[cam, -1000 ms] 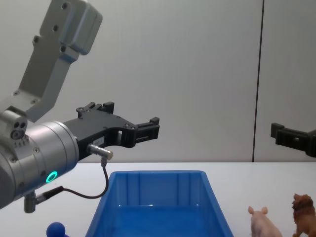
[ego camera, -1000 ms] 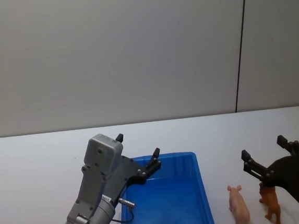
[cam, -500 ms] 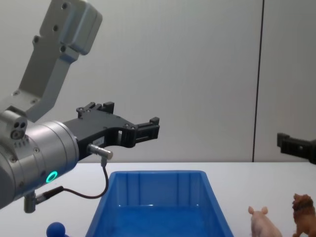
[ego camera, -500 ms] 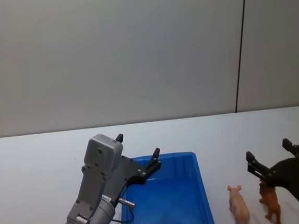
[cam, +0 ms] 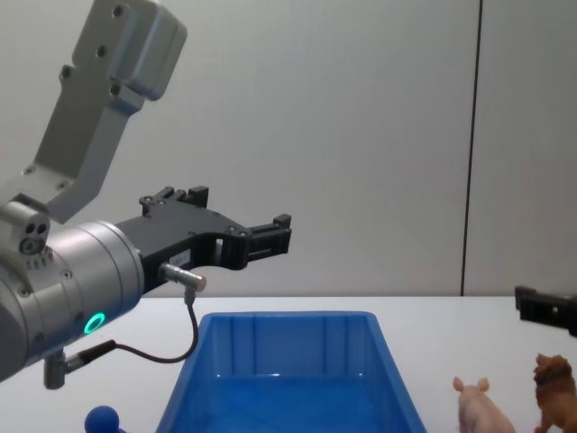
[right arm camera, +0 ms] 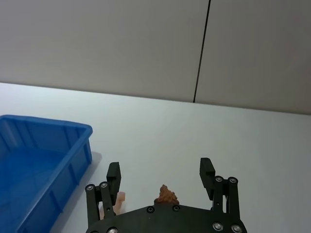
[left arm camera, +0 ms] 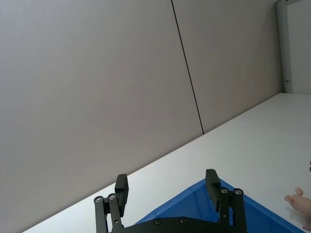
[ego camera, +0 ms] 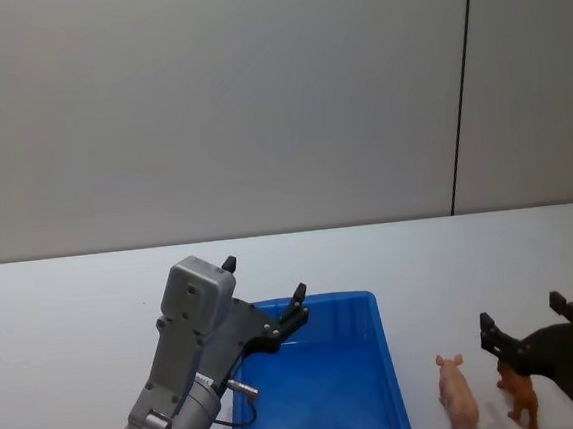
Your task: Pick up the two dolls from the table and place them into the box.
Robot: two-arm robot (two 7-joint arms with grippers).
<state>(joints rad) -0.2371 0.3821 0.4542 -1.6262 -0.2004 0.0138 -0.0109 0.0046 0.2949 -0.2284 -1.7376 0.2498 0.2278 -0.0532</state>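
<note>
Brown lion (ego camera: 521, 397) beside pink pig (ego camera: 457, 395), seemingly beneath the right gripper (ego camera: 523, 311), jaws open; left gripper (ego camera: 264, 277) open above the box (ego camera: 324, 299).

Box (ego camera: 322, 392) is open from above with a bare floor; its tall walls bar entry from the side. Left gripper (ego camera: 263, 279), jaws apart, hangs over the box's far left corner; the rest of the opening is free. Pig (ego camera: 457, 395) stands just right of the box, a narrow strip of desk (ego camera: 421, 263) between. Lion (ego camera: 521, 395) is just beside the pig, gap small. Right gripper (right arm camera: 160, 170), jaws spread, is still above the lion; the pig crowds the jaw nearer the box. Desk beyond both is bare.
</note>
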